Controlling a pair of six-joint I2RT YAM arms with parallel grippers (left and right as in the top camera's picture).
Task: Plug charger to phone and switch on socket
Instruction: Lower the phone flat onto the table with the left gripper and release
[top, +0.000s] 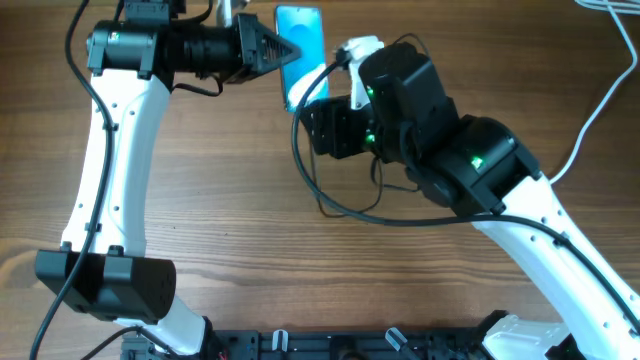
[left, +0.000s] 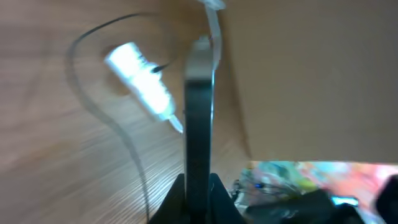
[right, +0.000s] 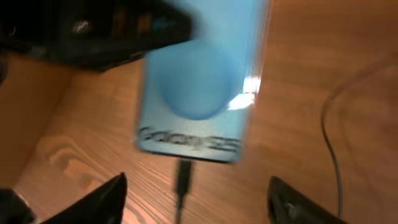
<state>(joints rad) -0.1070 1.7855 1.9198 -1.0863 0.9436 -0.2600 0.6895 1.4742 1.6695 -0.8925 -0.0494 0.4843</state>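
The phone (top: 300, 40), teal-screened, is tilted up off the table at the top centre. My left gripper (top: 278, 52) is shut on its side edge; the left wrist view shows the phone edge-on (left: 199, 112) between the fingers (left: 199, 186). In the right wrist view its "Galaxy" end (right: 193, 93) faces me. The charger's black connector tip (right: 183, 177) is right at that bottom edge; I cannot tell if it is seated. My right gripper (right: 202, 190) is open, its fingers wide either side of the connector and holding nothing. The white plug (top: 360, 47) (left: 140, 81) lies beside the phone. The socket is out of view.
The thin black charger cable (top: 340, 212) loops over the wooden table below the right arm, and also shows in the right wrist view (right: 336, 155). A thick white cord (top: 600, 100) runs along the top right. A brown wall (left: 298, 74) rises behind the phone.
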